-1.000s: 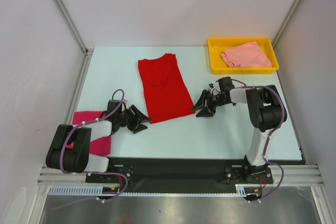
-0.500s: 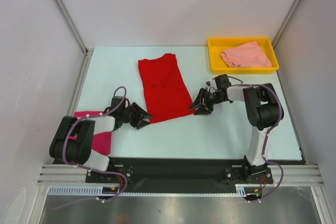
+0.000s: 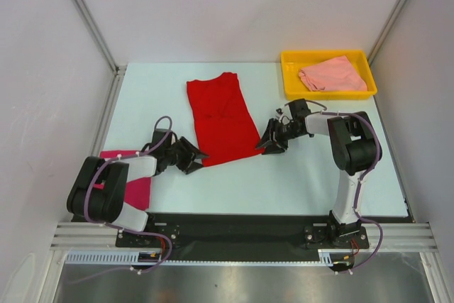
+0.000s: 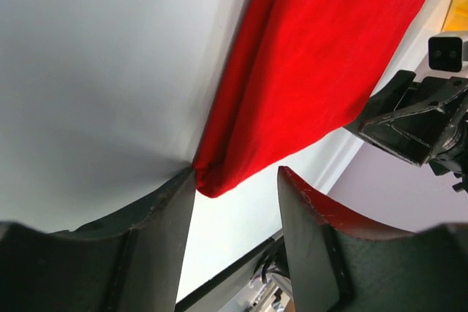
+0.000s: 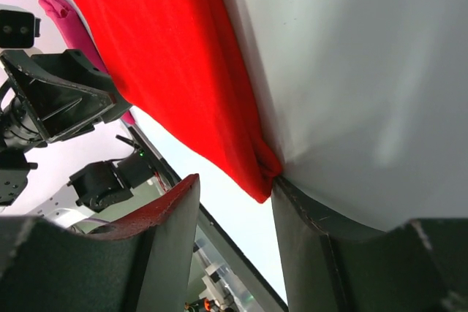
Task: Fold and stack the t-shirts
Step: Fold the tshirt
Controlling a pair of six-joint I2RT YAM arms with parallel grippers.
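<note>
The bright red t-shirt point(image 3: 221, 118) lies folded into a long strip in the middle of the table. My left gripper point(image 3: 195, 155) sits low at its near left corner. In the left wrist view the jaws point(image 4: 236, 173) stand open, and the red corner point(image 4: 212, 177) touches the left finger. My right gripper point(image 3: 268, 141) is at the near right corner, also open point(image 5: 235, 180), with the red corner point(image 5: 263, 177) against its right finger. The magenta t-shirt point(image 3: 135, 188) lies at the near left under my left arm. The pale salmon t-shirt point(image 3: 332, 74) is in the tray.
The yellow tray point(image 3: 289, 84) stands at the back right. White walls with metal posts close the table at the left, back and right. The black base rail point(image 3: 234, 228) runs along the near edge.
Both grippers have slid inward along the table until their fingers meet the red shirt's near corners. The shirts have not moved.
</note>
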